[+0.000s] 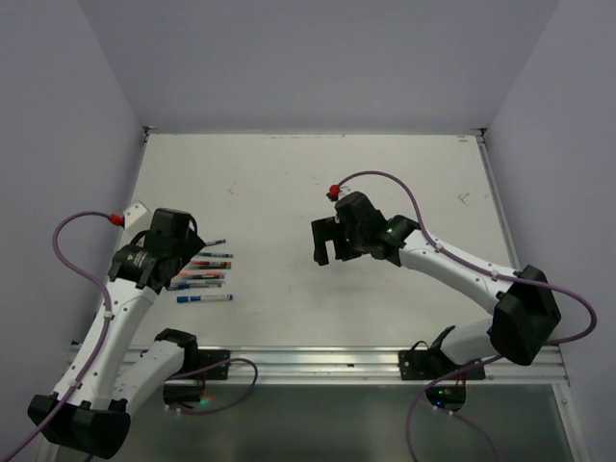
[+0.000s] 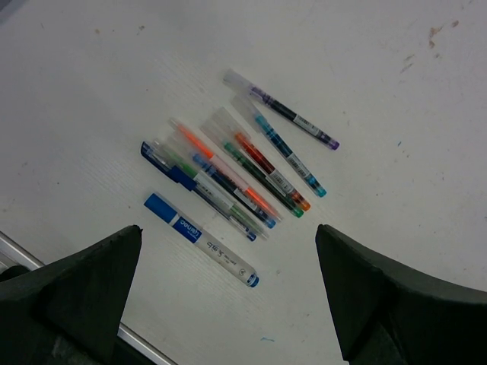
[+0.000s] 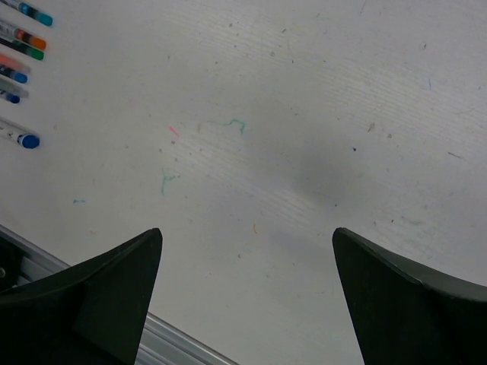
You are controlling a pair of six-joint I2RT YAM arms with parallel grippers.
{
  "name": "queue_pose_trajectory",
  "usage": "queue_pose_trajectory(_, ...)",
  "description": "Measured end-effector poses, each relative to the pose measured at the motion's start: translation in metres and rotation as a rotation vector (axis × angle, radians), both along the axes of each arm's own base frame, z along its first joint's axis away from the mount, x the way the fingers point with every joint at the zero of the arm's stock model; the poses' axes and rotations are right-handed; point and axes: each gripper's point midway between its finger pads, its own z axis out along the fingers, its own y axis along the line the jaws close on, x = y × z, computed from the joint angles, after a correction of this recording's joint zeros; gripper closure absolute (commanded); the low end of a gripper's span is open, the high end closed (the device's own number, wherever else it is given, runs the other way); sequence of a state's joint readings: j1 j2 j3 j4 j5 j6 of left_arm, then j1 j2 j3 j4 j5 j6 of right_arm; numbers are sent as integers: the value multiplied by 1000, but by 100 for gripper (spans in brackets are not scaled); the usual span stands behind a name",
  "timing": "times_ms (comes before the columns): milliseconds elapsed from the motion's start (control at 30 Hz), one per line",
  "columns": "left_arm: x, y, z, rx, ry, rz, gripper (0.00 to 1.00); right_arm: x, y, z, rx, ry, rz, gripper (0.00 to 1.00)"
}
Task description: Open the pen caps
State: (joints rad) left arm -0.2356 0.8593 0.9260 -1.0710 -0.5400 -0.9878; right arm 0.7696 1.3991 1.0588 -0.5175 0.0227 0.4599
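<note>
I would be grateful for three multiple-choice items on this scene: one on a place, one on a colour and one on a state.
1. Where do the pens lie?
A) by the left hand
B) inside a cup
C) on a box

2. What colour is the cap on the white pen that lies apart from the rest?
A) red
B) blue
C) yellow

3. How are the left hand and the right hand?
A) both open, holding nothing
B) both shut
C) one gripping a pen

Answers: 1 A, the left wrist view shows them between its fingers; 2 B, that pen's end is blue; 3 A, each wrist view shows its fingers wide apart.
</note>
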Motion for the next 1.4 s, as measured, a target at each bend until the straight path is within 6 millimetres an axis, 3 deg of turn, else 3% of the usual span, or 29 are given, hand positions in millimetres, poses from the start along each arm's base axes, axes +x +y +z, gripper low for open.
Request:
queue_pose_trajectory(200, -3, 7, 8, 25, -9, 35, 0, 1, 30, -9, -42, -30, 69, 2)
queue_pose_trajectory(467, -12, 28, 34, 99, -39, 131, 0, -19, 92, -1, 43, -104, 261, 14)
queue_pose_trajectory(633, -21, 34, 33, 128, -5, 150, 0, -37, 143, 6, 94, -142, 423, 27)
queue_pose_trajectory(833, -28, 37, 34, 129, -12, 171, 0, -60, 186, -16, 107, -151, 615, 41)
queue_pose_trajectory(1033, -31, 38, 35, 117, -21, 188, 0, -65, 203, -49, 100, -144, 707, 50)
queue_pose_trajectory(1233, -30, 37, 32, 118, -7, 194, 0, -65, 232, -54, 135, -186, 785, 55)
queue_pose_trajectory(1400, -30, 37, 33, 114, -17, 194, 0, -65, 255, -59, 141, -228, 842, 67)
